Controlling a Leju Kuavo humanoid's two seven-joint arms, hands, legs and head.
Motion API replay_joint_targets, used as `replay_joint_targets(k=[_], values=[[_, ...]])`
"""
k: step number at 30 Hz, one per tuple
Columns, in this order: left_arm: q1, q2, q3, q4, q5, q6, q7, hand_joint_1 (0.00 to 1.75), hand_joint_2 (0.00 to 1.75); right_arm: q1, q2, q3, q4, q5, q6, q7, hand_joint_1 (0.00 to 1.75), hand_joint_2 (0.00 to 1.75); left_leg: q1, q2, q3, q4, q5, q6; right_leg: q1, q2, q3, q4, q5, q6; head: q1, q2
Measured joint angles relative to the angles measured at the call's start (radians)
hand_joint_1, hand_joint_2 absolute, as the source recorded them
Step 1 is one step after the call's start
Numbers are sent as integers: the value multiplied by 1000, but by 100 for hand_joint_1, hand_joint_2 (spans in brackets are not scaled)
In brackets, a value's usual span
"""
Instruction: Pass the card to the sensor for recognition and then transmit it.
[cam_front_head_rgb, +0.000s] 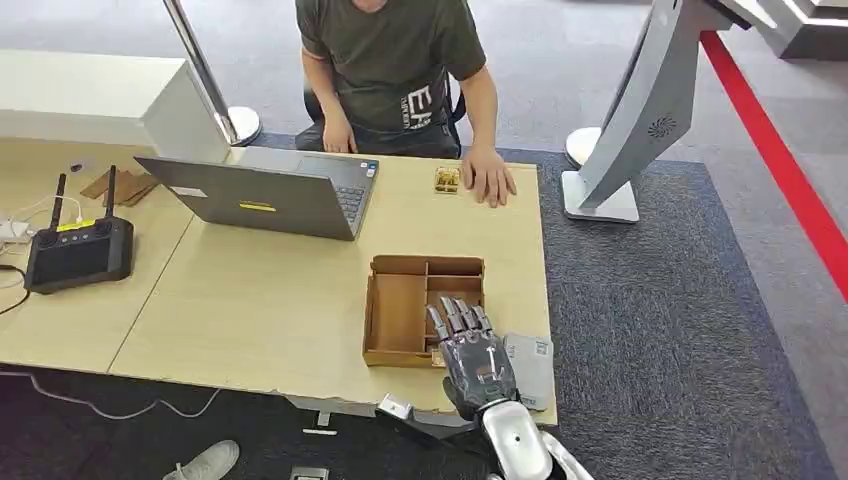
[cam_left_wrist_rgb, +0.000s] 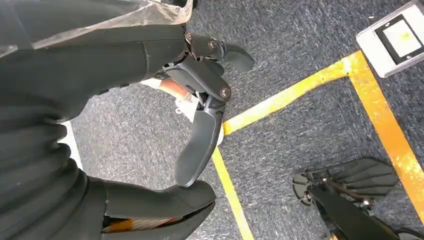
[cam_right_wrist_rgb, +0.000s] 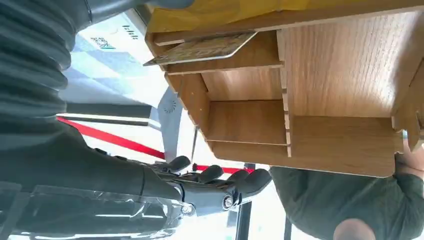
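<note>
Step in hand: reaching for the card, by the look of it; nothing lifted yet.
Right hand (cam_front_head_rgb: 470, 345): hovering over the near right compartments of the open brown wooden divided tray (cam_front_head_rgb: 398, 312) on the pale wooden table (cam_front_head_rgb: 260, 300); fingers straight and slightly apart, holding nothing.
Card: thin pale patterned card (cam_right_wrist_rgb: 200, 48) standing tilted in a tray compartment in the right wrist view, apart from the fingers (cam_right_wrist_rgb: 215, 175).
Sensor: probably the flat grey-white pad (cam_front_head_rgb: 530, 368) just beside the tray at the table's near edge.
Left hand (cam_left_wrist_rgb: 200, 110): hanging over grey carpet, thumb and fingers apart, empty.
Next move: lowering fingertips onto the card's edge, pinching, then carrying it to the pad.
Person: seated across the table, hand (cam_front_head_rgb: 488, 178) resting on it.
</note>
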Motion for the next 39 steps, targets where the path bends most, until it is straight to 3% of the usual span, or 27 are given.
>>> replay_joint_targets(k=[31, 35, 37, 39], values=[[-7, 0, 0, 0, -8, -2, 0, 0, 175, 1, -3, 2, -5, -26, 14, 15, 2, 175, 0, 0, 0, 0, 0, 0, 0, 0, 0, 0, 0, 0, 0, 0], [-8, 0, 0, 0, -8, -2, 0, 0, 175, 1, -3, 2, -5, -26, 14, 15, 58, 175, 0, 0, 0, 0, 0, 0, 0, 0, 0, 0, 0, 0, 0, 0], [-8, 0, 0, 0, -8, -2, 0, 0, 175, 1, -3, 2, -5, -29, 14, 13, 94, 175, 0, 0, 0, 0, 0, 0, 0, 0, 0, 0, 0, 0, 0, 0], [-8, 0, 0, 0, -8, -2, 0, 0, 175, 1, -2, 2, -5, -29, 15, 10, 157, 175, 0, 0, 0, 0, 0, 0, 0, 0, 0, 0, 0, 0, 0, 0]])
